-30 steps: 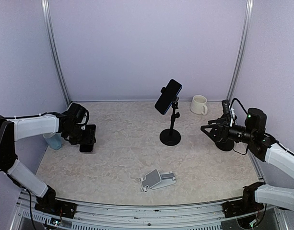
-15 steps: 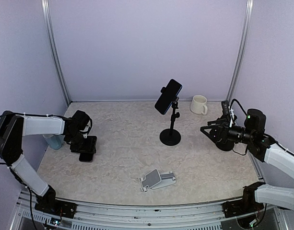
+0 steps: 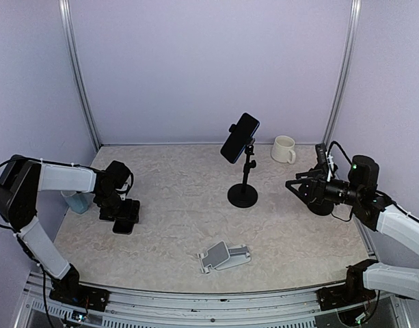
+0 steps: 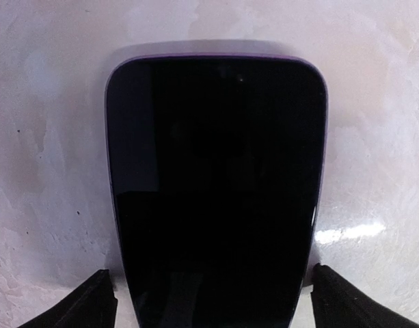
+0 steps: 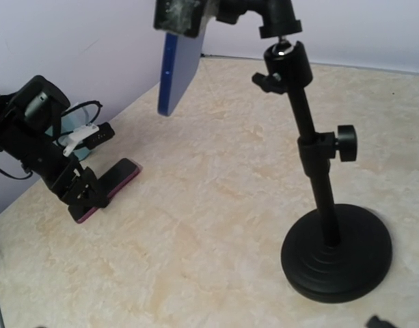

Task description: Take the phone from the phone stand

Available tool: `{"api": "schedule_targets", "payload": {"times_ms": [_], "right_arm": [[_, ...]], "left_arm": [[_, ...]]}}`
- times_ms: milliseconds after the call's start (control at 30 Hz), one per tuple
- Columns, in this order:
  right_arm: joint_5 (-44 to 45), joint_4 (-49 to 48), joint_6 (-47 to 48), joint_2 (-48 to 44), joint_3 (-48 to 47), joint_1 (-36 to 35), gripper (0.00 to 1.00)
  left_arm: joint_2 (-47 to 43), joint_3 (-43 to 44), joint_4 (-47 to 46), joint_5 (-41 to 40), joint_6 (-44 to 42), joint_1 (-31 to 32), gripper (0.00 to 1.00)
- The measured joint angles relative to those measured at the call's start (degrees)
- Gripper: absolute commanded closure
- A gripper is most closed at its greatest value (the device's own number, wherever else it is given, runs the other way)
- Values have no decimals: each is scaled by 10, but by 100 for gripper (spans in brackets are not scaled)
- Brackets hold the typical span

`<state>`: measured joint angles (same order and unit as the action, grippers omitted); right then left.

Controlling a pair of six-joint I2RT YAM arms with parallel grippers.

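A dark phone [image 3: 239, 137] sits clamped and tilted at the top of a black phone stand [image 3: 242, 196] mid-table. In the right wrist view its blue back [image 5: 178, 68] shows above the stand's base [image 5: 335, 256]. A second, purple-edged phone [image 4: 216, 191] lies flat on the table at the left [image 3: 127, 219]. My left gripper [image 3: 119, 210] straddles its near end. The fingertips [image 4: 93, 304] stand just off its edges with table showing between. My right gripper [image 3: 296, 184] is open and empty, right of the stand, pointing at it.
A white mug [image 3: 284, 149] stands at the back right. A grey and white folding stand [image 3: 223, 256] lies near the front middle. A pale blue object [image 3: 76, 200] sits by the left wall behind my left arm.
My left gripper has come down and nearer with the purple-edged phone, which now lies flat on the table. The right arm has not moved.
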<state>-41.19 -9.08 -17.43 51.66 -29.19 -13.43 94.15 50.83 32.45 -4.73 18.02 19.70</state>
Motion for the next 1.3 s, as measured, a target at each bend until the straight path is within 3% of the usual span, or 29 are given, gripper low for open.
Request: {"api": "schedule_targets", "payload": {"times_ms": [267, 500, 800, 1000, 1300], "right_arm": [[0, 3, 3, 2, -1, 0, 0], [0, 3, 2, 5, -2, 0, 0], [-2, 3, 2, 9, -3, 0, 0], [-4, 2, 2, 11, -3, 0, 0], [-7, -2, -3, 14, -3, 0, 0]], "left_arm": [[-13, 4, 3, 9, -21, 2, 1], [-126, 14, -13, 58, -68, 25, 1], [-204, 32, -82, 58, -139, 195, 1], [-219, -5, -188, 58, -173, 308, 1], [-129, -36, -301, 65, -184, 424, 1]]}}
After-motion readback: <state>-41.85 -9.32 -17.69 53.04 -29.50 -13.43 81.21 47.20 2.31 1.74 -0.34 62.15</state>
